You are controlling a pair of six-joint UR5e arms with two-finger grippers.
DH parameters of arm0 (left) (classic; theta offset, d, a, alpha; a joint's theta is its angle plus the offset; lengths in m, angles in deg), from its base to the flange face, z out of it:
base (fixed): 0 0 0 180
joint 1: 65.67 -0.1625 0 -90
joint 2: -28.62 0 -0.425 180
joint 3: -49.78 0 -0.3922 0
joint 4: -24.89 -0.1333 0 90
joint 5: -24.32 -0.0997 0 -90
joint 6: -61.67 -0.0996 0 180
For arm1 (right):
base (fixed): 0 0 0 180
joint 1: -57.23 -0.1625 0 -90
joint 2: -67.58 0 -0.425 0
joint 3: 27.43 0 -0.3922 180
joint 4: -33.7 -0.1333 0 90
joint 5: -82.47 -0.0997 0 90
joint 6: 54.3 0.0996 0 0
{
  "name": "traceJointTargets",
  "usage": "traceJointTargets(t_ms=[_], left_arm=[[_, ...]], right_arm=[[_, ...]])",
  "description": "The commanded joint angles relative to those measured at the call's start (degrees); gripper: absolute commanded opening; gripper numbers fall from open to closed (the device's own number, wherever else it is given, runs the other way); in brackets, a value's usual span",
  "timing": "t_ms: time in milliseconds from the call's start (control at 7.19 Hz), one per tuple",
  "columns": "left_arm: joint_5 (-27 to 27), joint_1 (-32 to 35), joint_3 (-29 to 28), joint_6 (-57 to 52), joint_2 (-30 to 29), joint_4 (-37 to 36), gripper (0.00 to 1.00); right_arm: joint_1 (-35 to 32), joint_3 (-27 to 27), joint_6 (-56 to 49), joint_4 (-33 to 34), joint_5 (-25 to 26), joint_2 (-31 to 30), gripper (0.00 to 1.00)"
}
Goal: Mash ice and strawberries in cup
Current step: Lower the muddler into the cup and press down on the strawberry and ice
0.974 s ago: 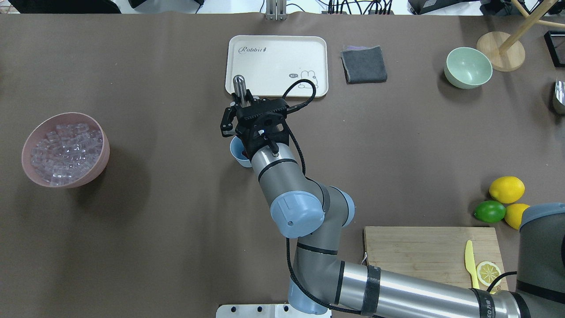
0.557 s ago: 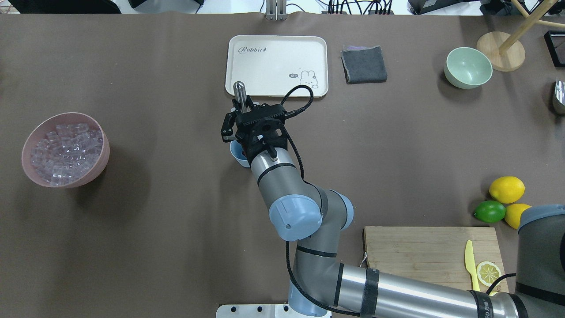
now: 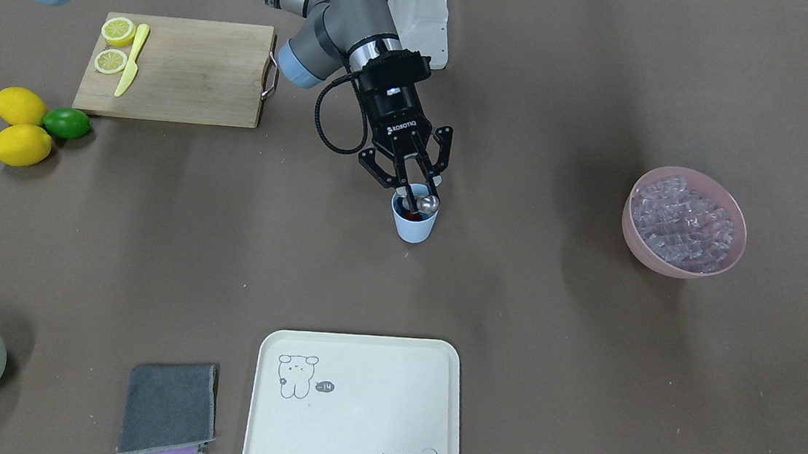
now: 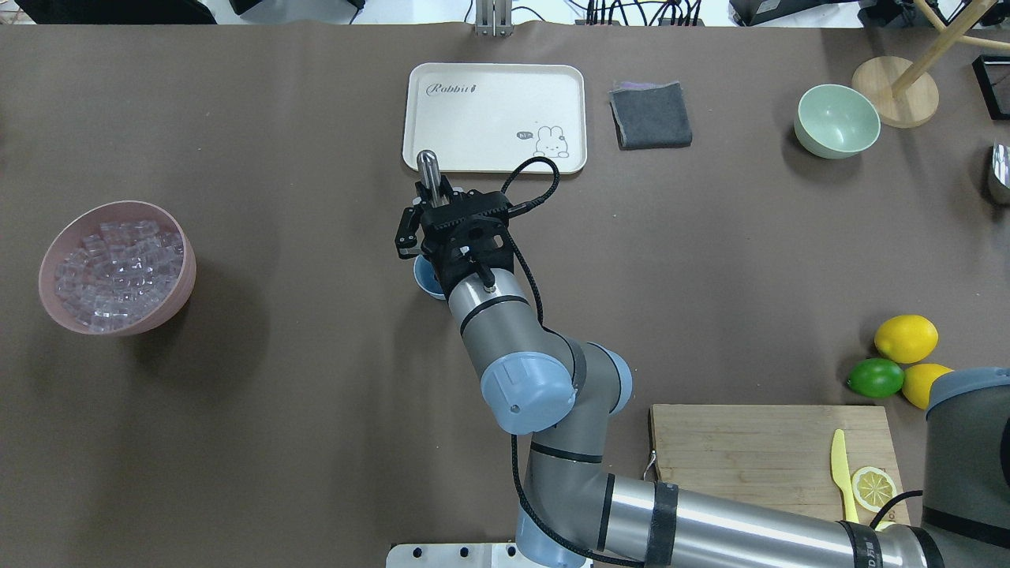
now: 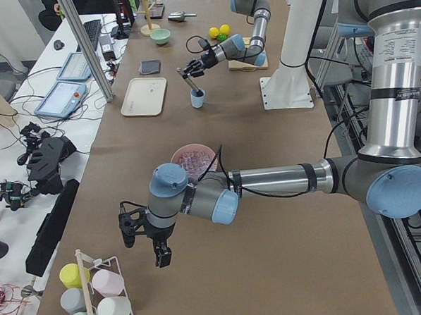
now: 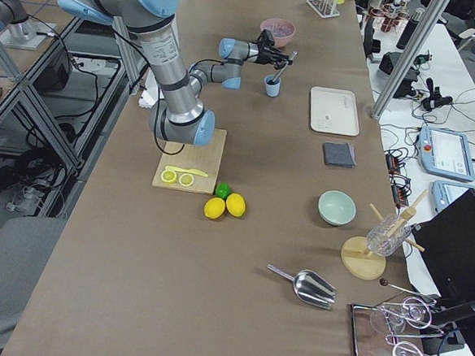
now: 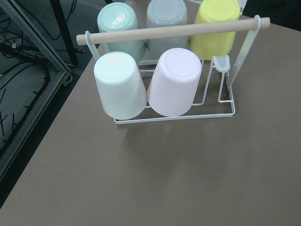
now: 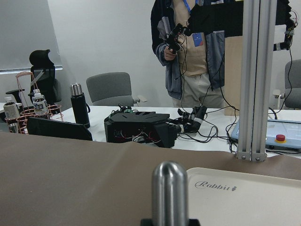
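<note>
The light blue cup (image 3: 414,227) stands at mid-table; something red, the strawberry (image 3: 414,216), shows inside it. My right gripper (image 3: 414,196) is shut on a metal muddler (image 4: 427,163) that leans away from me, its lower end down in the cup (image 4: 424,278). The muddler's rounded top shows at the bottom of the right wrist view (image 8: 169,190). The ice (image 4: 117,268) lies heaped in a pink bowl (image 4: 183,276) at the far left. My left gripper (image 5: 148,240) hangs off the table's left end; it is open.
A white tray (image 4: 495,117) lies just beyond the cup, with a grey cloth (image 4: 650,115) and a pale green bowl (image 4: 836,120) to its right. A cutting board (image 4: 757,454), lemons (image 4: 906,338) and a lime sit near right. A cup rack (image 7: 160,84) is below the left wrist.
My right gripper and the muddler have shifted a little toward me and lower over the cup, hiding more of its rim. Nothing else has moved.
</note>
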Motion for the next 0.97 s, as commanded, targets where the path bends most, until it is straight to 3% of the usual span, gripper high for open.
traceJointTargets(t_ms=[0, 417, 835], left_arm=[[0.0, 0.0, -0.1, -0.1, 0.1, 0.2, 0.98], [0.0, 0.0, 0.0, 0.1, -0.1, 0.2, 0.98], [0.0, 0.0, 0.1, 0.4, -0.4, 0.2, 0.98]], right_arm=[[0.0, 1.1, -0.2, 0.1, 0.0, 0.5, 0.0], [-2.1, 4.1, -0.9, 0.8, -0.5, 2.5, 0.0], [-7.4, 4.8, -1.7, 5.5, -2.5, 7.3, 0.0]])
